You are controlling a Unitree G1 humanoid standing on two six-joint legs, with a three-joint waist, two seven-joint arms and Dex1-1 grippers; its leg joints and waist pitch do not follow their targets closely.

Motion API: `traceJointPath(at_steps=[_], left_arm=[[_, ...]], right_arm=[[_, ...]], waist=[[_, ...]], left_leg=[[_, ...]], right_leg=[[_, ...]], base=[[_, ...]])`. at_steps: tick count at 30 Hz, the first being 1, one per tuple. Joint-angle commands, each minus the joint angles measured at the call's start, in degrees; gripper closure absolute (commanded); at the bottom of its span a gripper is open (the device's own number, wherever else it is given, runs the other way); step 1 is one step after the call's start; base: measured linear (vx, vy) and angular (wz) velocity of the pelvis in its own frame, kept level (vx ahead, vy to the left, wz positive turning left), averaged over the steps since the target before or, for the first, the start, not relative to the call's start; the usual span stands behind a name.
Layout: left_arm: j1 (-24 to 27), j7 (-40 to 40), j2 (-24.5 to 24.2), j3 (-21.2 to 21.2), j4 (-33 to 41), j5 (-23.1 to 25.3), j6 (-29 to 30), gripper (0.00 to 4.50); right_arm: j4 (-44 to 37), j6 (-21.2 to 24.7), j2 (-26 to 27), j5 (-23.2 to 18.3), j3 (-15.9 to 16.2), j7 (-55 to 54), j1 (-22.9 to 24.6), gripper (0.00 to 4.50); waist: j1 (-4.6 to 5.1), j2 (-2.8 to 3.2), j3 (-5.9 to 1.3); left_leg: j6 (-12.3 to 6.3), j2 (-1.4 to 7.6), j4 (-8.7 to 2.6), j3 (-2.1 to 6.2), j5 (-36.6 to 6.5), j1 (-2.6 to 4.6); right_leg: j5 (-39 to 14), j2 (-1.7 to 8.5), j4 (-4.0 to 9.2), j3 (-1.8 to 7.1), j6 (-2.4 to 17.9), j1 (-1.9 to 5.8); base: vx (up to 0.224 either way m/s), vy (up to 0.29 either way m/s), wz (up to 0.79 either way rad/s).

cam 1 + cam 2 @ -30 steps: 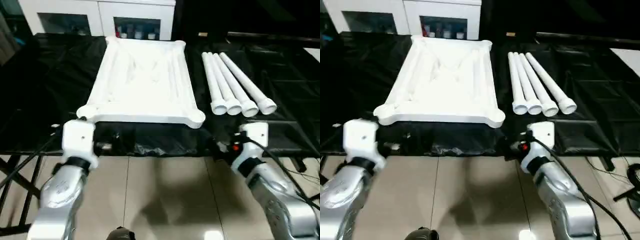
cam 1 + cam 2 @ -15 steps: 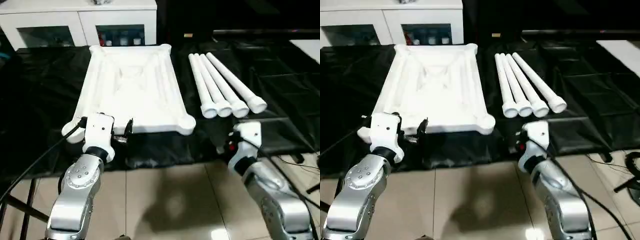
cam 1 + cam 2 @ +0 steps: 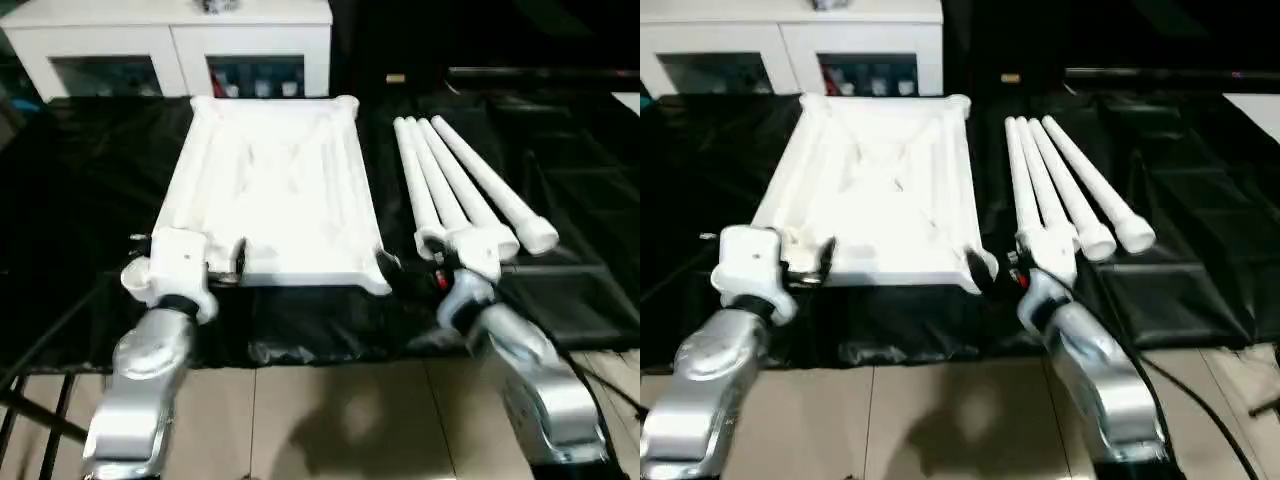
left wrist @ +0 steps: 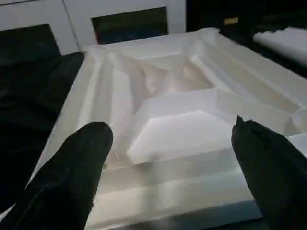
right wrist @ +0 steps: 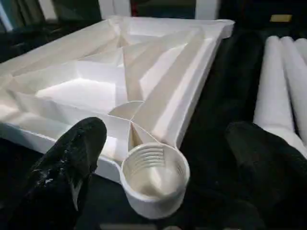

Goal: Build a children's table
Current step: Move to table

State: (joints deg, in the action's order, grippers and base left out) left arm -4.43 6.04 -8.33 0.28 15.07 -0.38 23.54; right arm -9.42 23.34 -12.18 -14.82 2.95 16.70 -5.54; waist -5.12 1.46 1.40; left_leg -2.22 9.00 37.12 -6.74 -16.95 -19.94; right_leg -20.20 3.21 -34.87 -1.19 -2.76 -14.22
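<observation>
- Left eye view: the children's table top point(image 3: 270, 190) lies ribbed side up on a black-covered table point(image 3: 80, 200), centre of the frame, below a white cabinet point(image 3: 170, 40) at the upper edge.
- Four white legs point(image 3: 465, 185) lie side by side at the right of the top, apart from it.
- Left claw point(image 3: 232, 262), fingers spread, sits at the top's lower left edge.
- Right claw point(image 3: 395, 272), also spread wide, sits at the lower right corner, between top and legs.
- Right wrist view: a round threaded socket point(image 5: 154, 178) at that corner lies between the two fingers point(image 5: 72, 163), untouched.
</observation>
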Motion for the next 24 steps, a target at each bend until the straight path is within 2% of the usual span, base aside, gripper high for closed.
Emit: traceJointPath(at_steps=[1, 2, 3, 4, 5, 6, 7, 8, 9, 10, 11, 12, 13, 14, 15, 16, 17, 18, 19, 20, 21, 22, 23, 24], left_arm=[[-0.59, 0.60, -0.14, 0.68, -1.10, -0.87, -0.24, 0.02], [-0.73, 0.78, -0.10, 0.59, -1.31, -1.05, -0.29, 0.02], [-0.83, 0.96, -0.13, 0.55, -1.48, -1.15, -0.30, 0.02], [-1.20, 1.62, -0.21, 0.57, -2.07, -1.56, -0.27, 0.02], [-1.22, 1.63, -0.20, 0.59, -2.08, -1.59, -0.26, 0.02], [-1.33, 1.69, -0.13, 0.71, -2.09, -1.75, -0.18, 0.02], [-1.83, 1.94, 0.09, 0.74, -2.56, -2.09, -0.53, 0.02], [-1.91, 1.88, 0.02, 0.66, -2.79, -1.93, -0.73, 0.02], [-2.02, 1.74, -0.17, 0.48, -3.18, -1.54, -1.11, 0.02], [-2.00, 1.65, -0.13, 0.57, -3.23, -1.62, -1.22, 0.02], [-1.99, 1.63, -0.08, 0.67, -3.24, -1.73, -1.27, 0.02], [-1.97, 1.51, 0.13, 0.69, -3.34, -1.78, -1.44, 0.02], [-1.81, 1.25, 0.24, 0.55, -4.10, -1.49, -2.04, 0.02], [-1.81, 1.25, 0.24, 0.55, -4.10, -1.49, -2.04, 0.02], [-1.72, 1.12, 0.41, 0.58, -4.19, -1.33, -2.22, 0.02], [-1.74, 1.03, 0.60, 0.75, -4.14, -1.38, -2.27, 0.02], [-1.78, 0.96, 0.73, 0.88, -4.11, -1.45, -2.30, 0.02], [-2.01, 0.80, 0.75, 0.91, -4.58, -1.63, -2.60, 0.02], [-2.09, 0.79, 0.64, 0.82, -4.84, -1.66, -2.74, 0.02], [-2.20, 0.85, 0.53, 0.74, -5.14, -1.71, -2.91, 0.02], [-2.26, 0.88, 0.49, 0.70, -5.28, -1.74, -2.99, 0.02], [-2.63, 1.50, 0.12, 0.32, -5.64, -1.70, -3.25, 0.02], [-2.65, 1.54, 0.10, 0.31, -5.66, -1.69, -3.27, 0.02], [-3.05, 2.48, -0.21, -0.16, -5.96, -1.75, -3.47, 0.02]], right_arm=[[-0.07, -0.66, 0.26, 0.60, -0.48, -0.03, -0.38, 0.00], [0.12, -0.93, 0.31, 0.70, -0.70, -0.28, -0.35, 0.00], [0.24, -1.06, 0.34, 0.81, -0.75, -0.45, -0.36, 0.00], [0.32, -1.44, 0.39, 1.13, -0.78, -1.03, -0.26, 0.00], [0.27, -1.43, 0.38, 1.14, -0.78, -1.04, -0.25, 0.00], [-0.03, -1.39, 0.32, 1.19, -0.74, -1.12, -0.18, 0.00], [-1.02, -0.96, 0.34, 0.63, -1.40, -1.48, -0.17, 0.00], [-1.13, -0.83, 0.40, 0.45, -1.64, -1.49, -0.15, 0.00], [-1.42, -0.51, 0.52, 0.07, -2.12, -1.48, -0.06, 0.00], [-1.23, -0.70, 0.26, 0.62, -1.89, -1.34, 0.03, 0.00], [-1.08, -0.86, 0.08, 1.06, -1.68, -1.27, 0.07, 0.00], [-0.94, -1.03, -0.10, 1.25, -1.65, -1.09, 0.17, 0.00], [-0.85, -0.99, -0.02, 1.13, -1.93, -1.32, 0.18, 0.00], [-0.85, -0.99, -0.02, 1.13, -1.93, -1.32, 0.18, 0.00], [-0.97, -0.78, 0.04, 0.94, -2.12, -1.45, 0.06, 0.00], [-0.97, -0.64, 0.08, 0.86, -2.19, -1.51, -0.18, 0.00], [-0.92, -0.58, 0.10, 0.82, -2.22, -1.53, -0.38, 0.00], [-0.14, -0.74, 0.22, 0.86, -2.43, -1.45, -1.42, 0.00], [0.18, -0.82, 0.30, 0.93, -2.51, -1.41, -1.74, 0.00], [0.60, -0.84, 0.40, 0.88, -2.64, -1.28, -2.05, 0.00], [0.79, -0.84, 0.44, 0.84, -2.71, -1.21, -2.19, 0.00], [1.56, -0.94, 0.37, 1.03, -2.82, -1.05, -2.73, 0.00], [1.60, -0.95, 0.36, 1.05, -2.82, -1.04, -2.76, 0.00], [2.13, -0.70, 0.11, 0.97, -2.87, -0.71, -2.97, 0.00]], waist=[[2.11, 1.60, -3.67], [3.27, 1.71, -4.09], [3.27, 1.71, -4.09], [2.20, 0.44, -2.56], [1.23, -0.73, -1.71], [-1.57, -1.82, -1.43], [-1.74, -2.17, -0.59], [-1.85, -2.20, -0.78], [-1.91, -1.23, -0.47], [-1.33, 0.32, -0.57], [-0.92, 2.71, -1.41], [0.50, 2.25, -0.09], [2.43, 3.48, -2.08], [3.46, 3.26, -2.98], [3.93, 3.53, -3.60], [4.33, 2.40, -3.02], [4.60, 1.85, -3.00], [4.93, 0.94, -2.25], [4.41, -1.47, -1.77], [2.52, -3.56, -1.79], [2.52, -3.56, -1.79], [1.58, -1.81, -1.87], [1.71, -1.88, -1.87], [1.39, -0.51, -1.81]], left_leg=[[-16.63, 4.35, -3.80, 5.47, 18.01, 8.56], [-26.92, 9.18, -4.70, 9.89, 22.41, 12.02], [-26.92, 9.18, -4.70, 9.89, 22.41, 12.02], [-23.41, 5.42, -4.31, 6.65, 14.76, 7.06], [-17.68, 0.65, -3.09, 2.75, 8.13, 3.02], [-11.36, -4.30, 2.99, 0.14, -1.68, -0.80], [-5.58, -2.54, 5.31, 1.50, -0.33, -2.83], [-2.76, -2.44, 4.81, 1.72, 3.62, -4.27], [-2.24, -2.07, 3.76, 1.77, 5.05, -3.88], [-1.80, -0.74, 0.00, 1.57, 6.49, -2.41], [-1.20, 0.85, -4.26, 1.48, 6.16, -0.44], [-1.66, 1.96, -6.67, 3.07, -0.39, -0.12], [-5.94, 5.62, -7.99, 8.02, -10.71, 6.78], [-9.76, 7.41, -8.18, 10.16, -12.85, 9.15], [-17.08, 7.46, -7.21, 11.22, -8.83, 9.30], [-21.49, 7.19, -7.13, 10.49, -3.39, 8.11], [-22.62, 6.89, -7.29, 9.98, -1.09, 7.64], [-22.36, 5.18, -8.14, 7.77, -0.17, 5.81], [-16.69, 0.90, -6.85, 3.98, -6.39, 3.38], [-10.18, -4.77, 0.70, 0.51, -8.76, -0.04], [-10.18, -4.77, 0.70, 0.51, -8.76, -0.04], [-2.70, -3.39, 5.52, 2.59, -0.48, -3.20], [-0.62, -2.32, 5.43, 3.31, 1.79, -5.00], [-0.22, -1.45, 4.32, 3.56, 2.70, -4.85]], right_leg=[[16.59, -0.90, -3.22, -1.65, 2.00, -5.09], [0.45, 2.32, -5.96, -1.18, 0.19, -10.29], [0.45, 2.32, -5.96, -1.18, 0.19, -10.29], [2.83, 4.44, -2.77, 1.40, 2.97, -8.31], [4.50, 4.76, 1.01, 2.87, 3.87, -4.16], [-6.28, 8.54, 6.13, 9.50, 7.21, 1.52], [-13.66, 9.51, 6.89, 10.40, 13.64, 3.36], [-12.86, 7.63, 6.44, 8.96, 16.76, 4.61], [-12.20, 7.21, 6.98, 8.13, 17.86, 3.92], [-13.80, 5.53, 7.62, 5.49, 18.42, 3.04], [-12.22, 3.23, 7.02, 1.87, 15.54, 2.94], [-12.56, 0.69, 5.61, 0.02, 13.25, 1.78], [-8.58, -0.91, -0.83, -1.67, 10.43, -3.11], [-5.77, -0.39, -4.05, -1.73, 8.25, -5.29], [-2.13, 0.27, -6.72, -1.80, 2.16, -7.66], [0.88, 0.96, -8.00, -1.50, -1.04, -9.57], [2.28, 1.20, -8.14, -1.25, -1.75, -10.13], [5.97, 1.61, -6.42, -0.61, -1.06, -9.79], [8.93, 3.39, 0.50, 1.67, 1.57, -6.84], [-14.36, 7.25, 6.79, 7.24, 0.90, -2.08], [-14.36, 7.25, 6.79, 7.24, 0.90, -2.08], [-28.63, 10.89, 7.25, 8.81, 8.98, 0.71], [-24.82, 10.31, 6.69, 8.00, 13.35, 1.58], [-20.98, 10.14, 6.77, 7.13, 15.88, 1.49]], base=[[0.082, -0.103, 0.05], [0.082, -0.103, 0.05], [0.035, -0.139, -0.20], [-0.001, -0.097, -0.18], [-0.001, -0.097, -0.18], [0.000, 0.000, 0.00], [0.038, 0.004, 0.22], [0.038, 0.004, 0.22], [0.055, -0.011, 0.11], [0.068, 0.002, 0.15], [0.068, 0.002, 0.15], [0.100, 0.061, -0.04], [0.173, 0.050, -0.02], [0.173, 0.050, -0.02], [0.176, 0.005, 0.04], [0.112, 0.001, -0.06], [0.112, 0.001, -0.06], [0.091, -0.028, -0.07], [0.065, -0.075, 0.00], [0.065, -0.075, 0.00], [0.101, -0.089, 0.02], [0.129, -0.053, -0.06], [0.129, -0.053, -0.06], [0.120, 0.002, -0.01]])
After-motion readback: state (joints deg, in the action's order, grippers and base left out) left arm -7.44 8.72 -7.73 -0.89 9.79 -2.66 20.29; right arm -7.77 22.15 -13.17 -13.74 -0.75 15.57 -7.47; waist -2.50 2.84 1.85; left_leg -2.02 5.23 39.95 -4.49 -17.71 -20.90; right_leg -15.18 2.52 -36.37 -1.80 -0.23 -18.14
